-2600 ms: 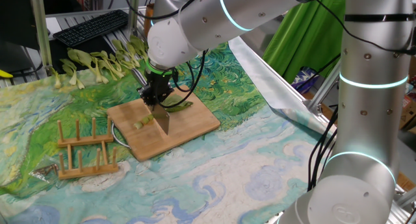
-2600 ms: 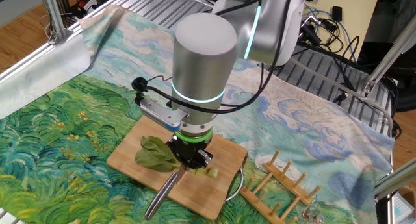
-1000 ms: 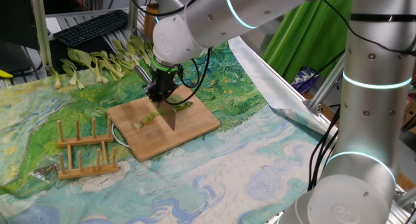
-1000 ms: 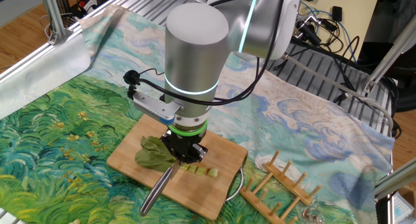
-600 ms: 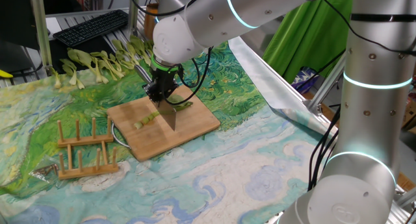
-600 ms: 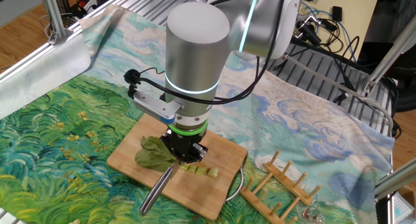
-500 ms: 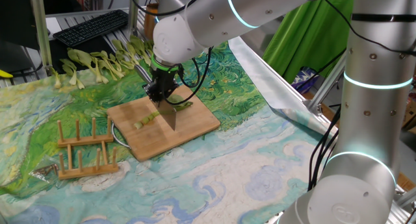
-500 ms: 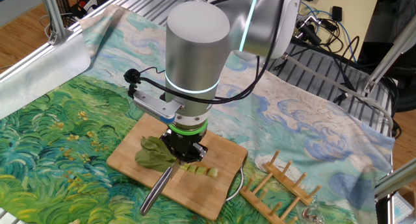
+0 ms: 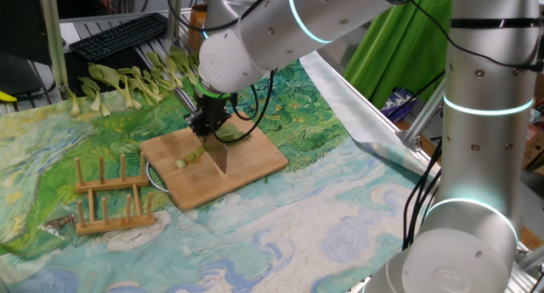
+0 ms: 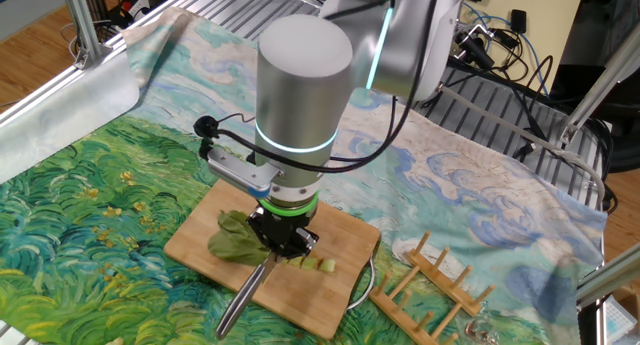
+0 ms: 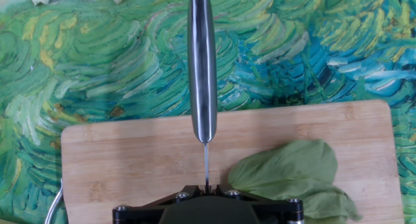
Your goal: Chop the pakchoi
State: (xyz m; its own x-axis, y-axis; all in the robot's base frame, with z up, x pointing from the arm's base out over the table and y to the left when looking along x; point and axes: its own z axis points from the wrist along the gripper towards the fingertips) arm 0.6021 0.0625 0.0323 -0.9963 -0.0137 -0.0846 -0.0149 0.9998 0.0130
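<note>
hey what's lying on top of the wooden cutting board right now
On the cutting board lie short cut stalk pieces and the pakchoi's leafy part, with the knife blade down between them, held by the shut gripper. Whatever lies directly under the gripper is covered.

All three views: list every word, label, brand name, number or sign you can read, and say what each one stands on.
None can be read in any view.
Keyboard: its key legends are too small to read.
Knife, cutting board, wooden rack and robot arm: no lettering shows.
Painted cloth: only brush-stroke pattern, no text.
</note>
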